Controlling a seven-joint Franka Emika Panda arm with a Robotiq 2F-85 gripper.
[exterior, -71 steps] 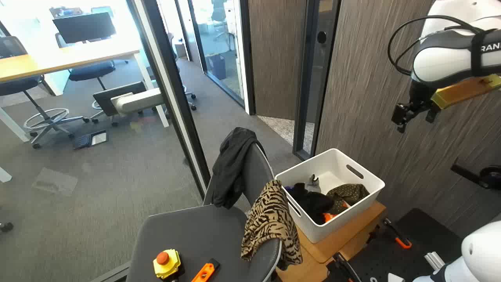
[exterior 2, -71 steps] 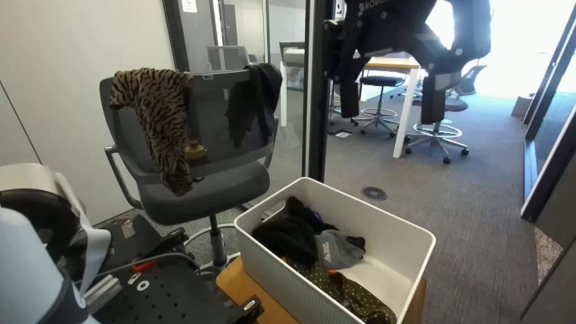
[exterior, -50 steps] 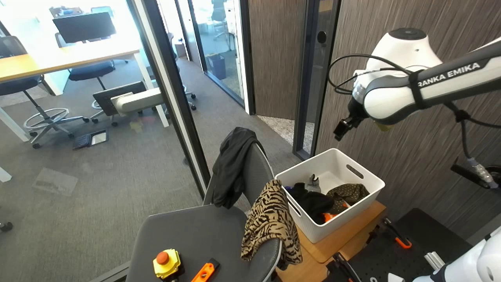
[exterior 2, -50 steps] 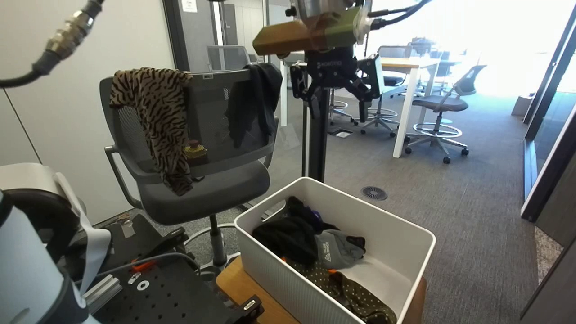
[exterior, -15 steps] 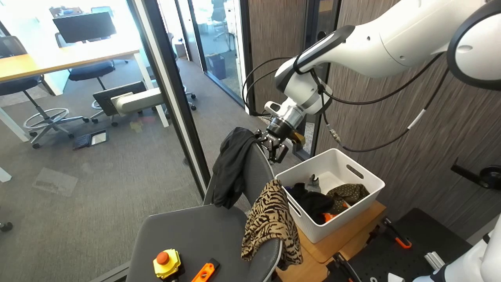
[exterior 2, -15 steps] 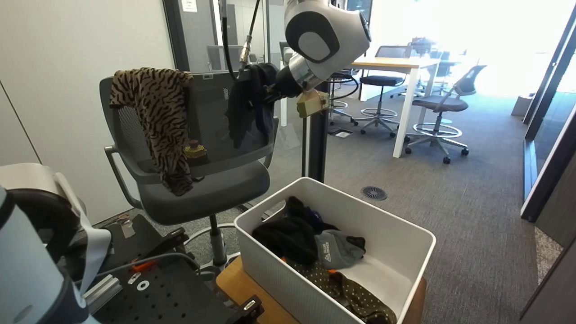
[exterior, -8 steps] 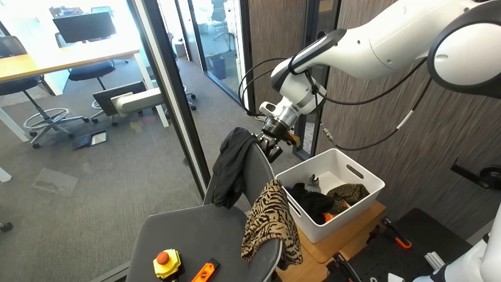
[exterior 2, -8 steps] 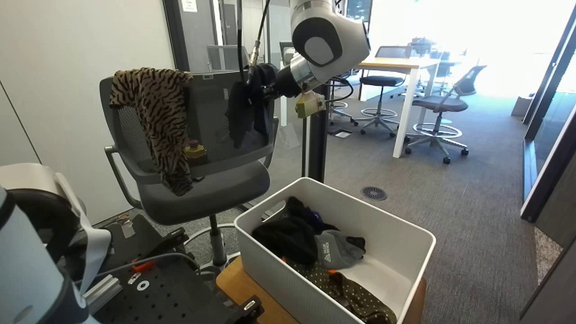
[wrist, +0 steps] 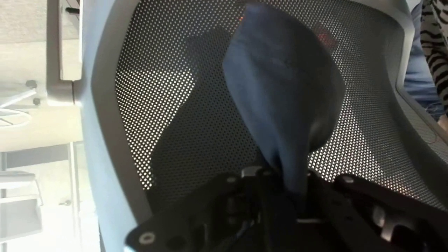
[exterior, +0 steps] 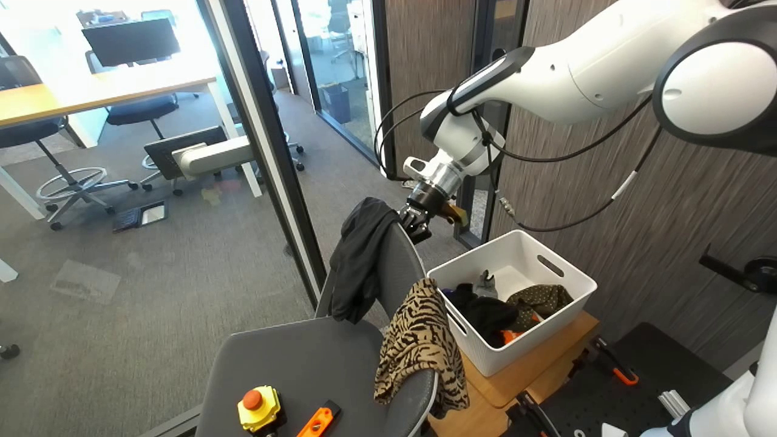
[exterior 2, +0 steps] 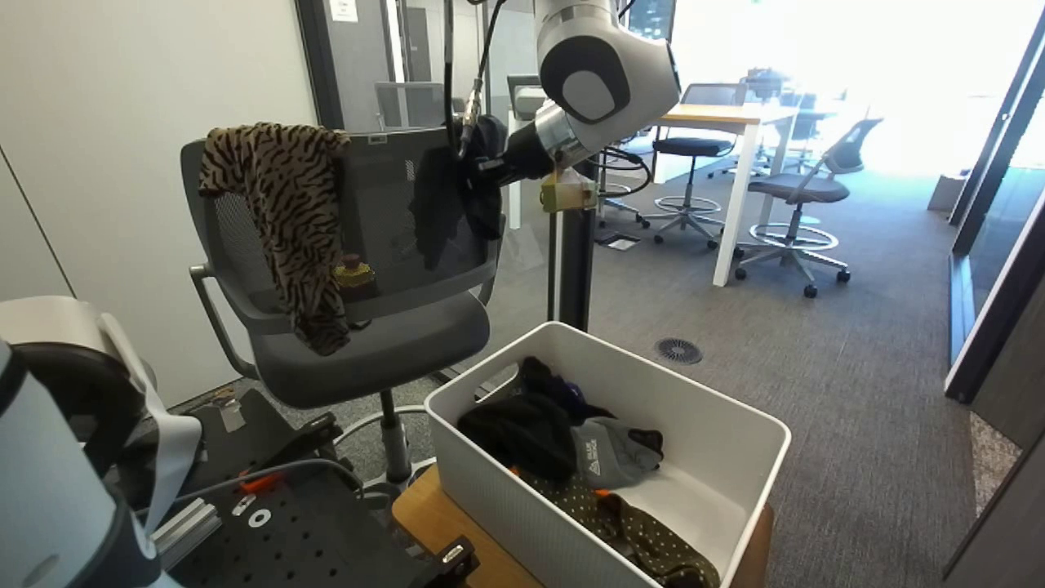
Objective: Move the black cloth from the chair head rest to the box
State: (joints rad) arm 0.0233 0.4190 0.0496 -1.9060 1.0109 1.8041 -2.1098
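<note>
The black cloth hangs over the chair head rest, draped down both faces of the grey backrest. At the back of the backrest my gripper points at the cloth from the box side. In the wrist view a gathered fold of the black cloth runs down between the fingers of my gripper, which are shut on it; the fingertips are dark. The white box stands beside the chair, with dark, grey and dotted cloths inside.
A tiger-striped cloth hangs on the same backrest. On the seat lie a yellow-and-red button and an orange tool. A wooden stand carries the box. A dark glass-wall post rises behind the chair.
The arm has come down from beside the wall to the back of the chair. Within the last second the jaws have closed on the cloth. Cloth and box stay in place.
</note>
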